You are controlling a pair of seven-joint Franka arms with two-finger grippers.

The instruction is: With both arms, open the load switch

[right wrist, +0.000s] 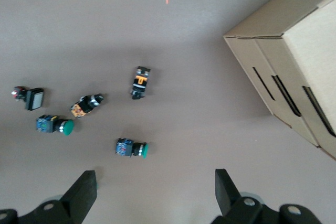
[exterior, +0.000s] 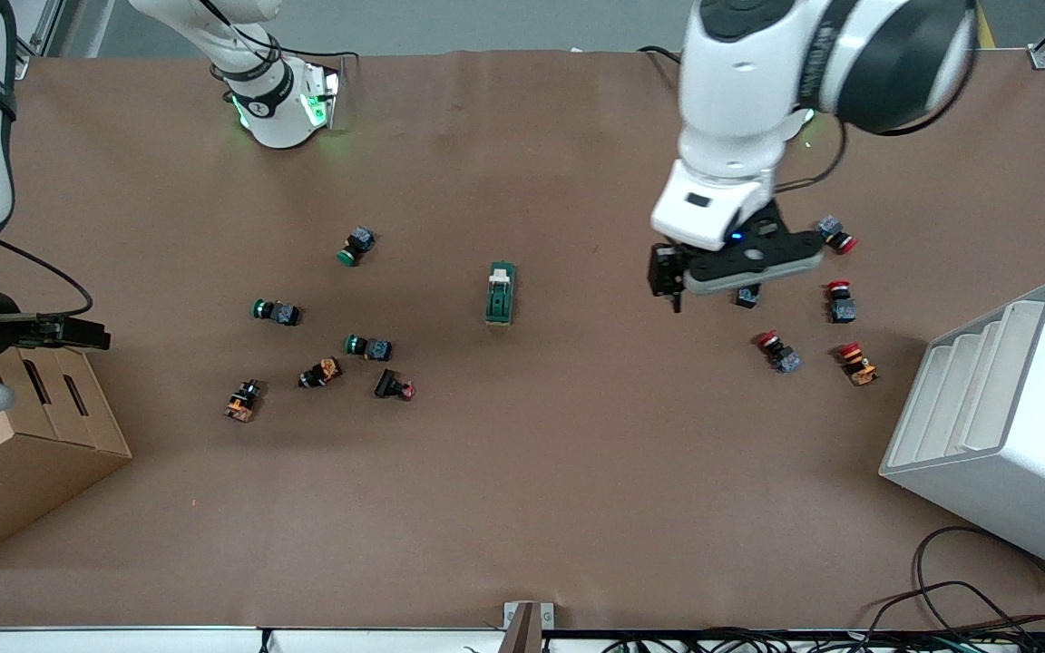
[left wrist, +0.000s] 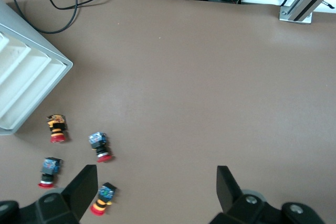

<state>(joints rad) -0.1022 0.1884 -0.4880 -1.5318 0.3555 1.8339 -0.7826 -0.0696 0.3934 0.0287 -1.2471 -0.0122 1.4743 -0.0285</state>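
The load switch, a dark green oblong block with a white lever piece on top, lies on the brown table about midway between the arms' ends. My left gripper hangs open over bare table between the switch and the red-capped push buttons. In the left wrist view the left gripper holds nothing, with a red-capped button close to one finger. My right gripper is open over bare table beside a cardboard box at the right arm's end, and in the right wrist view it is empty. Neither wrist view shows the switch.
Several green-capped and orange push buttons lie scattered toward the right arm's end, and several red-capped ones toward the left arm's end. A white slotted rack stands by the red ones. The cardboard box sits off to the side of my right gripper.
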